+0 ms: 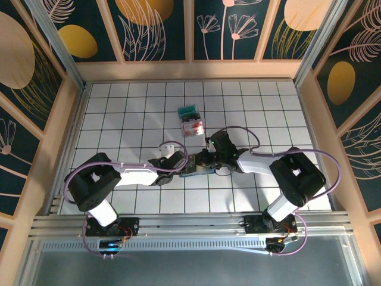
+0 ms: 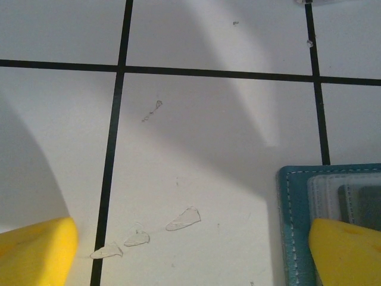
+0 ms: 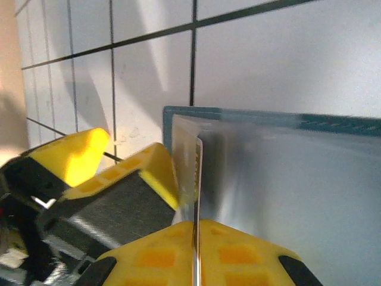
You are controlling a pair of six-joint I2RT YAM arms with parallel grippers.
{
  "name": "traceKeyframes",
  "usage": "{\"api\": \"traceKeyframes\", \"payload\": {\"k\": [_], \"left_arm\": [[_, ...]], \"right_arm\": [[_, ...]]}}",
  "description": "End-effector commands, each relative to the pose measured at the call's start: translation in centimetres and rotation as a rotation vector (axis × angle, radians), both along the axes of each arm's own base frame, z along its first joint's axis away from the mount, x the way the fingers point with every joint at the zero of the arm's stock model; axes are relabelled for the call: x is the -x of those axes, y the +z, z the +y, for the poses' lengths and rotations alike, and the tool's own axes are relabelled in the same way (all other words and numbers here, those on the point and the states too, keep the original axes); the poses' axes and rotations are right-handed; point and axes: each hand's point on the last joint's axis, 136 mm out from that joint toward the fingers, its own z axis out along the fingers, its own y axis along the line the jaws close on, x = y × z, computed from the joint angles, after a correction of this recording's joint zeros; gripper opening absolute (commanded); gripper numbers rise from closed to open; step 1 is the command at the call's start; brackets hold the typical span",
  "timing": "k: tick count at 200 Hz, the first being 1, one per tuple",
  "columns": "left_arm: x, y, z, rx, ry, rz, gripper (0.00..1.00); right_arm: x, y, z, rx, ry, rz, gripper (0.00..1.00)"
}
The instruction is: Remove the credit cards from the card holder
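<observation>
The slate-blue card holder [image 1: 193, 171] lies on the tiled table between my two grippers. Its stitched corner [image 2: 294, 208] shows in the left wrist view. My left gripper [image 1: 180, 163] [image 2: 190, 253] is open, its right finger [image 2: 348, 250] resting on that corner. My right gripper [image 1: 206, 159] [image 3: 196, 238] is shut on a thin pale sheet [image 3: 198, 173], seen edge-on and rising from the holder [image 3: 250, 116]. I cannot tell whether it is a card or a flap. The teal card [image 1: 188, 111] and the whitish-pink card [image 1: 192, 127] lie together farther back.
The white gridded table [image 1: 119, 107] has wooden walls on the left, right and back. Small scraps of clear film [image 2: 183, 219] lie on the tiles between the left fingers. The left gripper's yellow fingers [image 3: 149, 173] sit close beside the right gripper.
</observation>
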Motion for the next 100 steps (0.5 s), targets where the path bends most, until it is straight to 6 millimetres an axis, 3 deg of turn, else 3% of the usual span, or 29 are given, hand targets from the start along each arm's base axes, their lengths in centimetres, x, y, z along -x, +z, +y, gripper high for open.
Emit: {"api": "traceKeyframes", "payload": {"k": [1,26,57,100], "left_arm": [[1.7,-1.6,1.3,-0.065,-0.014,0.076,0.99],[1.7,-1.6,1.4,-0.066,-0.012,0.075,0.99],[1.6,-1.4,1.1,-0.065,-0.014,0.073,0.99],[1.6,-1.5,1.2,-0.067,-0.009,0.076,0.99]], "right_arm": [[-0.5,2.4,0.7,-0.091,0.017,-0.059,0.11],[-0.3,2.5,0.7,-0.113,0.021,-0.055,0.11],[-0.2,2.3,0.8,-0.118,0.025,-0.046,0.04],[-0.3,1.7,-0.2,-0.107,-0.003,-0.033,0.02]]}}
